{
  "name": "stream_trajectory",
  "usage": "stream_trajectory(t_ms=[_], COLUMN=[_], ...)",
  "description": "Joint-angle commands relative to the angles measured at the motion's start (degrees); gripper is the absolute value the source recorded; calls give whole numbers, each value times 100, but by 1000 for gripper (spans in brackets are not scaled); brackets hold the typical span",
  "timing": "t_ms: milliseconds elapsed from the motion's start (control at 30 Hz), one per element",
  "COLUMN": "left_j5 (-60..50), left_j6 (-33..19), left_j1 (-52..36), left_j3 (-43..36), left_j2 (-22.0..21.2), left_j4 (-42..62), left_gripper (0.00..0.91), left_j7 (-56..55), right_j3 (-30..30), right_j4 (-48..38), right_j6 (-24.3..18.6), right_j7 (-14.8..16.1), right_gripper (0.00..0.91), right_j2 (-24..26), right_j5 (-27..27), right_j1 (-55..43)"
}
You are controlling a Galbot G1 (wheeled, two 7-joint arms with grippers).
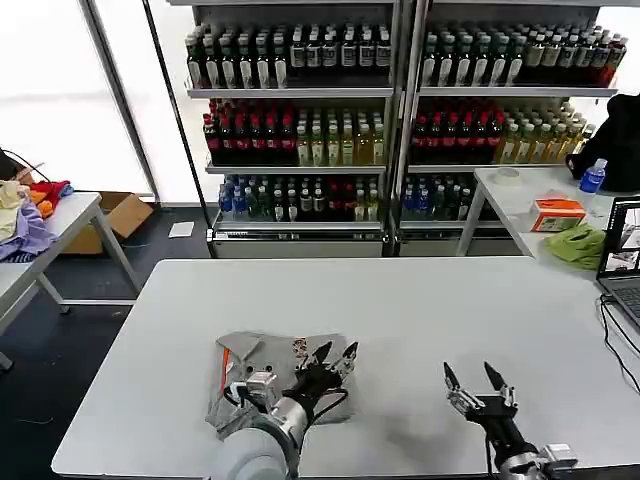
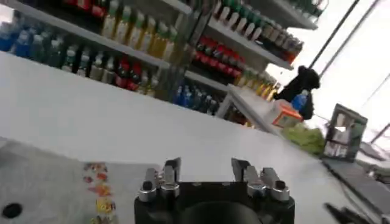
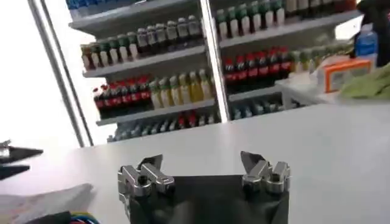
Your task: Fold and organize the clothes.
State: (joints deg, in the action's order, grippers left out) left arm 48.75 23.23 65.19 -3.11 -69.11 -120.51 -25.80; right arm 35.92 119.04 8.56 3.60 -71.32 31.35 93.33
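Left claw (image 1: 335,352) over the clothes (image 1: 262,372) (shirt part-hidden beneath arm)

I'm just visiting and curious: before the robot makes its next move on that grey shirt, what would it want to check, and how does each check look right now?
1. Shirt lies on the table: ok, flat near the front edge.
2. Left gripper is free: ok, open above the shirt's right edge.
3. Right gripper is free: ok, open over bare table, apart from the shirt.
4. Shirt is neatly folded: not ok, still rumpled.
5. Laptop is away from the shirt: ok, at the table's far right edge.
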Motion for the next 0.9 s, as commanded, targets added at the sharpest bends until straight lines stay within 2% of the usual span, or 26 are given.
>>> stream_trajectory(t_ms=[33, 133, 167, 233, 367, 533, 567, 600, 633, 700, 900], left_j5=[-455, -1421, -1650, -2255, -2454, -2408, -2364, -2310, -2271, -2208, -2119], left_j6=[15, -52, -218, -442, -604, -642, -627, -613, -600, -502, -476], left_j1=[984, 1303, 1376, 1472, 1735, 1982, 2004, 2017, 2012, 1972, 1892], left_j3=[2262, 3165, 3465, 3800, 4141, 4200, 4200, 4202, 4208, 4263, 4283], left_j2=[510, 502, 478, 430, 316, 143, 128, 114, 108, 105, 139], left_j4=[-1031, -805, -502, -244, -169, -234, -248, -264, -274, -285, -276], left_gripper=[907, 907, 907, 907, 907, 907, 907, 907, 907, 907, 907], left_j7=[870, 1672, 1945, 2242, 2406, 2398, 2391, 2381, 2351, 2311, 2273], right_j3=[-2015, -2601, -2885, -3188, -3537, -3680, -3685, -3685, -3661, -3526, -2990], right_j4=[-245, -399, -497, -666, -905, -1078, -1083, -1092, -1121, -1147, -881], right_j6=[1693, 2028, 2151, 2248, 2347, 2351, 2351, 2358, 2354, 2235, 1975], right_j7=[-602, -743, -859, -878, -934, -974, -994, -1053, -1155, -1278, -1126], right_gripper=[907, 907, 907, 907, 907, 907, 453, 161, 0, 0, 0], right_j2=[231, 278, 268, 268, 282, 277, 276, 274, 267, 251, 378], right_j5=[742, 898, 1016, 1047, 1149, 1155, 1155, 1155, 1161, 1247, 1508], right_j1=[-1807, -2318, -2487, -2670, -2870, -2808, -2787, -2766, -2742, -2697, -2477])
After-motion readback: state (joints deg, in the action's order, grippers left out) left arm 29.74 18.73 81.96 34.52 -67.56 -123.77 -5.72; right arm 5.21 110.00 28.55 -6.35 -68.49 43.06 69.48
